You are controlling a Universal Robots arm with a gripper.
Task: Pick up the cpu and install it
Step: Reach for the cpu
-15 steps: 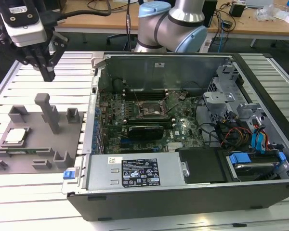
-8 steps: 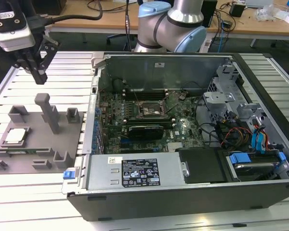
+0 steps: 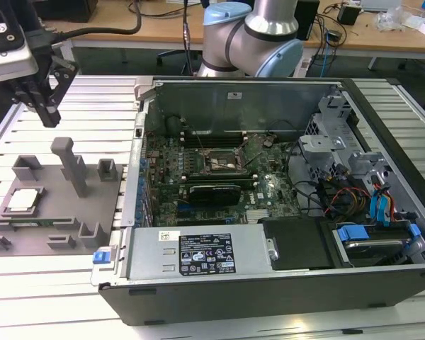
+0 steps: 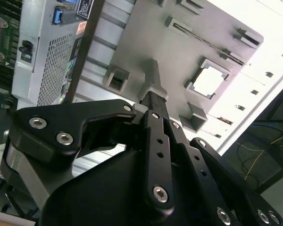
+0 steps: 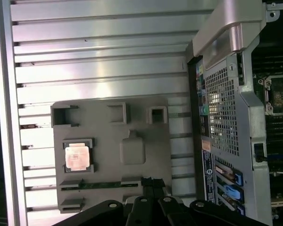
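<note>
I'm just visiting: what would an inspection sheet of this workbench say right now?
Surface: slatted metal table, bearing a grey fixture tray and an open computer case.
Job's things: cpu lies flat in a tray pocket; socket sits on the motherboard.
Clutter: nothing seen.
Pincer: pincer shut, empty, hanging near the tray, apart from the cpu.
Cables: coloured wires inside the case.
Surroundings: wooden desks behind.

Open computer case (image 3: pixel 269 301) beside grey fixture plate (image 3: pixel 57 193) on slatted table (image 3: pixel 49 287).
</note>
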